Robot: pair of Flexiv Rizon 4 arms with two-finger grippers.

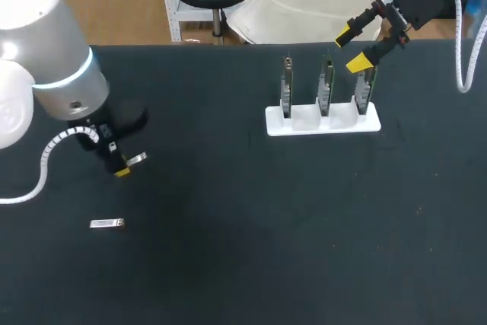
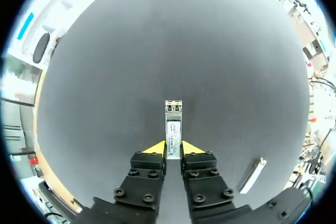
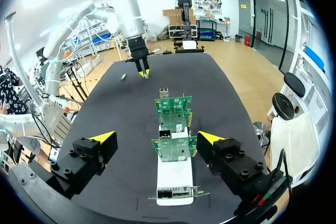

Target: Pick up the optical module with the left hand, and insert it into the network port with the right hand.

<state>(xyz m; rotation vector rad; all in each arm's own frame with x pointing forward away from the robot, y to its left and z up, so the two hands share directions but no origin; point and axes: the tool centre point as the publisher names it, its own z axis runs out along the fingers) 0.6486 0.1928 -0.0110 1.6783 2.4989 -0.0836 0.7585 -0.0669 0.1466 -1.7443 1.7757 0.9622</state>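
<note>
— Where's the optical module (image 2: 174, 129)?
— Clamped between the left fingers (image 2: 154, 149) over the worktop's (image 1: 243, 256) left side, jutting out ahead of them. A second module (image 1: 106, 224) lies flat nearby, toward the front edge.
— And the right fingers (image 3: 101, 138)?
— Spread wide apart above the white holder (image 1: 323, 123) of upright cards (image 3: 173, 109) near the back edge.

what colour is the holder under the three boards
White holder, clearest in the head view.

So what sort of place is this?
Probably a robotics test bench for network hardware: a black matte table, a white plastic rack holding three upright green circuit cards, and a slim silver metal optical module in the left hand.
</note>
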